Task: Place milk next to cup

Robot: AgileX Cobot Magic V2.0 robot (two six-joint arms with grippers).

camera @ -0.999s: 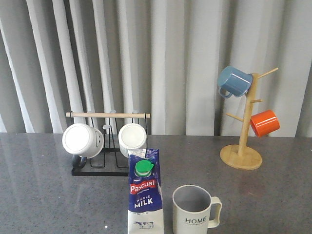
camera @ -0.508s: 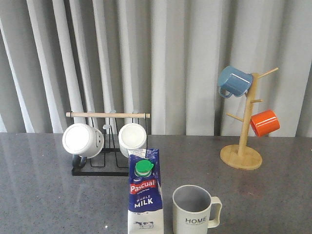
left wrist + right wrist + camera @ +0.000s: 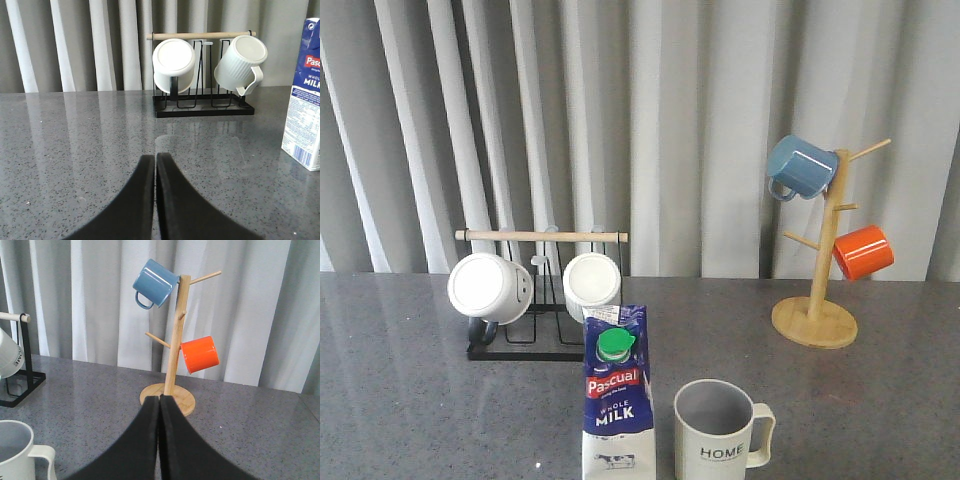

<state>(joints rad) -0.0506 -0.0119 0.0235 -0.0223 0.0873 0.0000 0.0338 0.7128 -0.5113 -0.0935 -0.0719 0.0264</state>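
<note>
The Pascual whole-milk carton (image 3: pixel 617 394) stands upright at the near edge of the grey speckled tabletop (image 3: pixel 410 400), its green cap (image 3: pixel 615 345) facing the front camera. Just to its right, apart by a narrow gap, stands the HOME mug (image 3: pixel 717 432), empty, with its handle pointing right. Behind the carton a black wire rack (image 3: pixel 535 310) with a wooden top rail holds two white mugs (image 3: pixel 488 288) on their sides. Far right, a wooden mug tree (image 3: pixel 817 270) carries a blue mug (image 3: pixel 800 167) up high and an orange mug (image 3: pixel 863 252) lower down. Neither arm shows in the front view. In the left wrist view the left gripper (image 3: pixel 155 159) has its black fingers pressed together over bare tabletop, holding nothing; the right gripper (image 3: pixel 159 400) likewise has its fingers closed against each other, empty, in front of the mug tree.
</note>
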